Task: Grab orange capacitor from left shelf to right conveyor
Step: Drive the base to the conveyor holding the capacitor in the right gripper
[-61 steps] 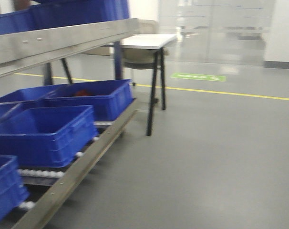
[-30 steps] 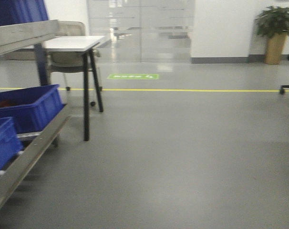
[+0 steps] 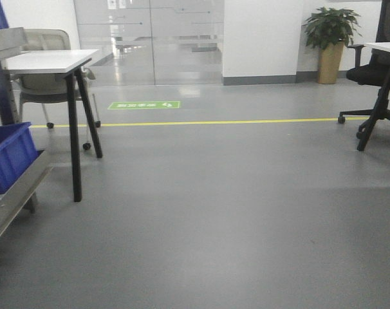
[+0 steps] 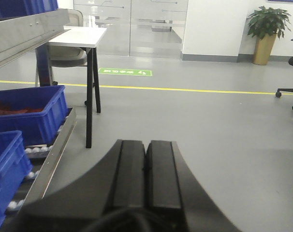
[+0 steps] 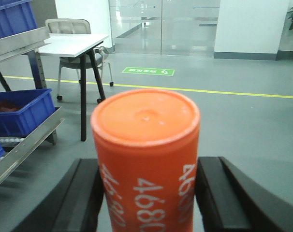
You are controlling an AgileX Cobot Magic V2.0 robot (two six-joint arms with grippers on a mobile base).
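A white table (image 3: 44, 61) stands near a blue bin (image 3: 8, 158), potted plant (image 3: 330, 29) beyond.

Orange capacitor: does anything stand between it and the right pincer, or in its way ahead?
Nothing between them: the right pincer grips the orange capacitor. The conveyor is in view at left; ahead lies grey floor, a white table off left, an office chair off right.

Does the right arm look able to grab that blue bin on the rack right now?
Probably not. The right gripper is shut on the orange capacitor, and the blue bin sits off to its left across the floor, seemingly beyond reach.
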